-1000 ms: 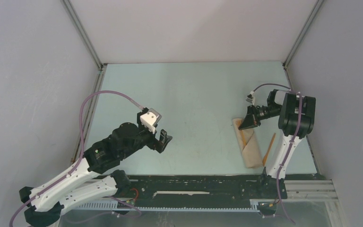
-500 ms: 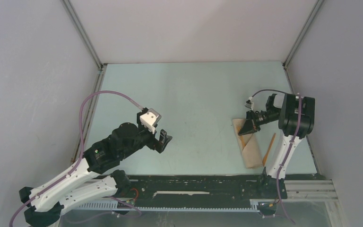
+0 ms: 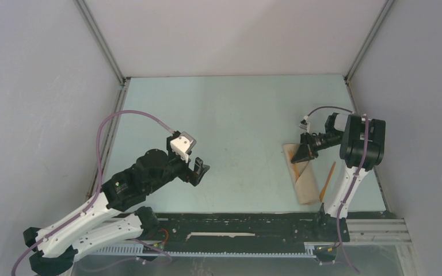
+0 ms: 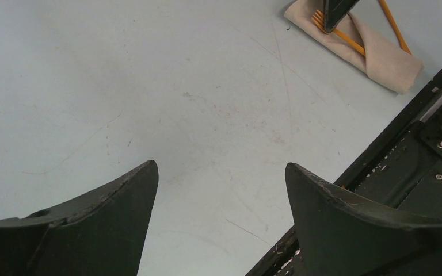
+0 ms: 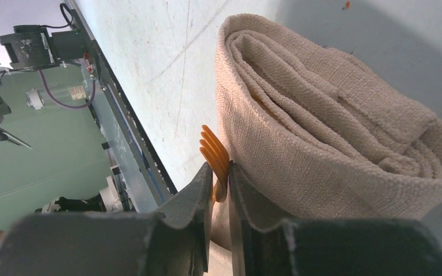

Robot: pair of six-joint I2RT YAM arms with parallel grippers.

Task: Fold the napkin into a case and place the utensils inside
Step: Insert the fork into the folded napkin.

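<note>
The napkin, folded into a narrow beige case (image 3: 306, 185), lies at the right of the table; it also shows in the left wrist view (image 4: 383, 57) and the right wrist view (image 5: 334, 132). My right gripper (image 3: 300, 154) (image 5: 220, 169) is shut on the tined end of an orange fork (image 5: 214, 150) at the case's far end. The fork's handle (image 4: 350, 42) runs along the cloth's fold. A second orange utensil (image 3: 328, 178) (image 4: 392, 26) lies on the table just right of the case. My left gripper (image 3: 200, 171) (image 4: 221, 167) is open and empty, left of centre.
The black rail (image 3: 242, 224) runs along the near edge of the table. The grey enclosure walls (image 3: 52, 86) stand close on the left, right and back. The right arm's body (image 3: 361, 144) stands just right of the case.
My right gripper has shifted slightly nearer along the case's far end, still holding the fork. The left arm has not moved.
</note>
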